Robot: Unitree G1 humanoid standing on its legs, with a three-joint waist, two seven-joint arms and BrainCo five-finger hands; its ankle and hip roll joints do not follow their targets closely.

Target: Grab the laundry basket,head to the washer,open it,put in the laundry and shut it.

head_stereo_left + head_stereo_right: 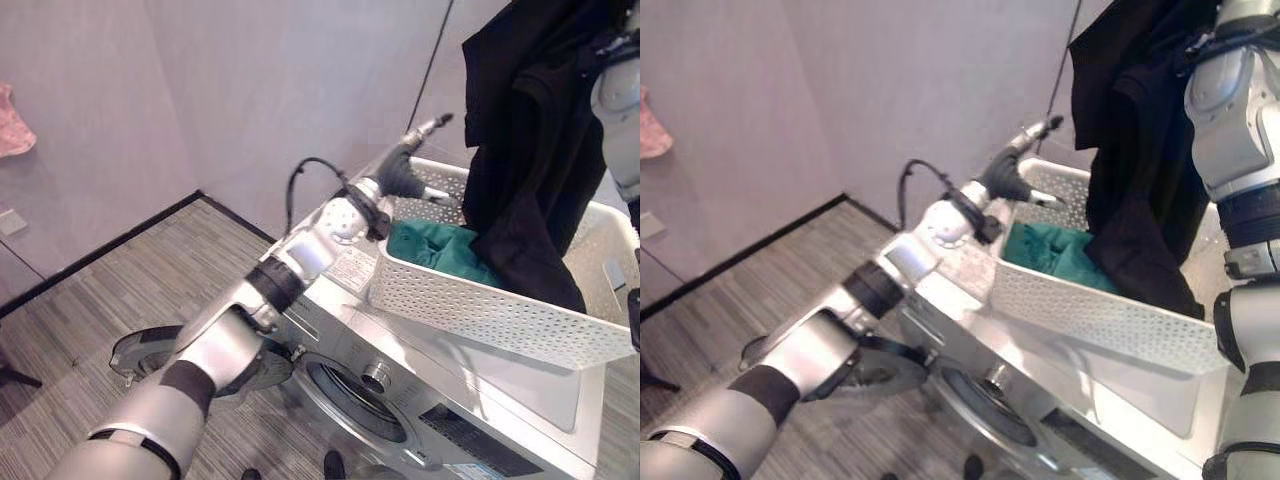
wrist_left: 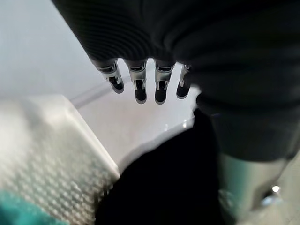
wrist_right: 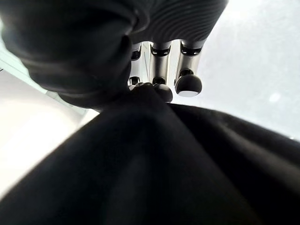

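Note:
The white perforated laundry basket (image 1: 480, 305) sits on top of the silver washer (image 1: 335, 315). A green cloth (image 1: 435, 250) lies in its left end. A black garment (image 1: 530, 150) hangs above the basket, its lower end still inside, with my right hand (image 3: 161, 70) shut on its top. My left hand (image 1: 405, 175) hovers at the basket's far left corner, its fingers (image 2: 140, 86) straight and holding nothing. The washer's round door (image 1: 150, 355) stands swung out to the left, and the drum opening (image 1: 360, 400) shows below the basket.
A grey wall stands close behind the washer. A pink item (image 1: 12, 125) hangs on the wall at far left. Striped grey floor (image 1: 120, 290) lies left of the machine, in front of the open door.

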